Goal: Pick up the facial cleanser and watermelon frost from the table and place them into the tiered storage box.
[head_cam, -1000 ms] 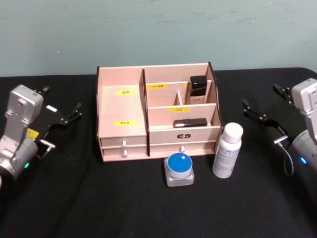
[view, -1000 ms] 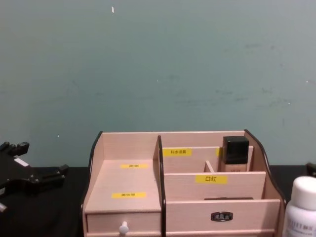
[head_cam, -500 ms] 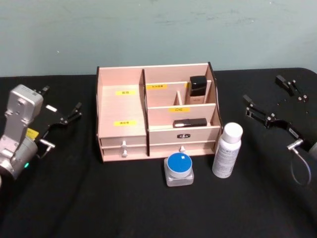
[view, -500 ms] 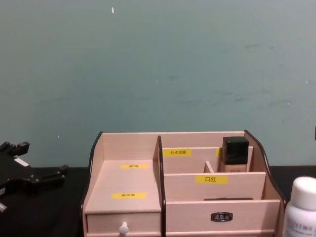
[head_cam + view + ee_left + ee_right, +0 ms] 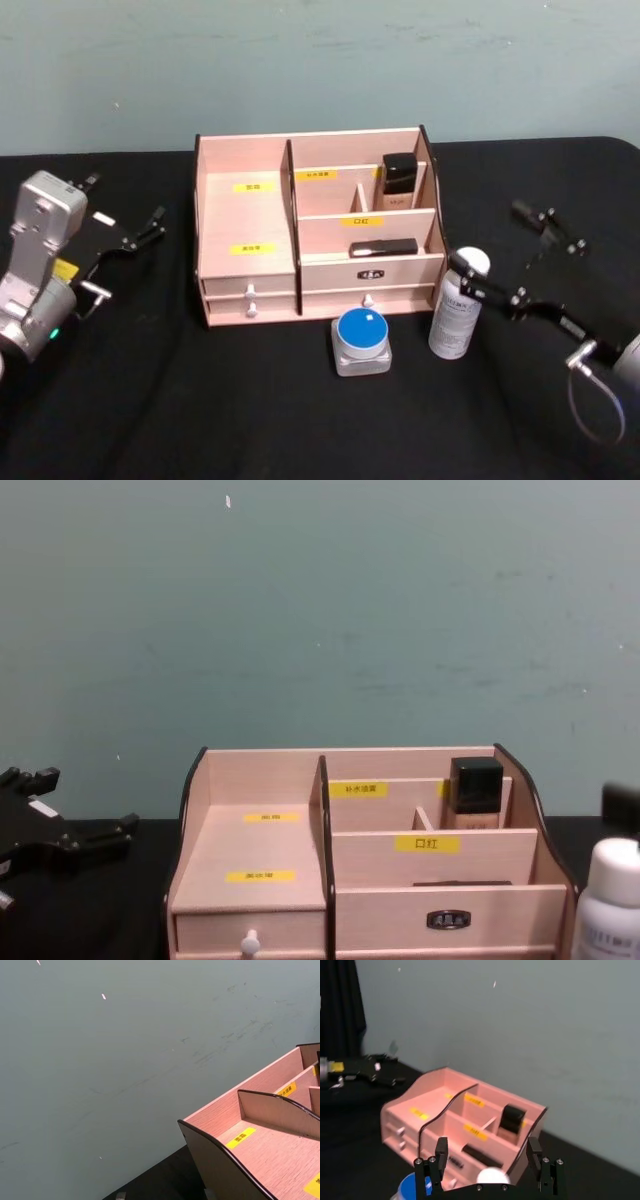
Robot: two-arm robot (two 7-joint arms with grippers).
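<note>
The facial cleanser (image 5: 455, 322), a slim white bottle with a rounded cap, stands on the black table right of the watermelon frost (image 5: 361, 340), a squat jar with a blue lid. Both stand in front of the tiered storage box (image 5: 247, 215). My right gripper (image 5: 487, 238) is open beside the bottle's cap, and its near finger crosses in front of the bottle. In the right wrist view the white cap (image 5: 492, 1176) lies between the spread fingers of the right gripper (image 5: 490, 1160). My left gripper (image 5: 128, 197) rests open, left of the box.
A square beige bottle with a black cap (image 5: 400, 175) and a flat black item (image 5: 384, 246) sit in the box's right compartments. The box's large left compartment (image 5: 245, 225) holds nothing. A teal wall (image 5: 320, 610) stands behind the table.
My right arm has swung up and in toward the box, bringing its open fingers to the facial cleanser's cap. The left arm and the objects have not moved.
</note>
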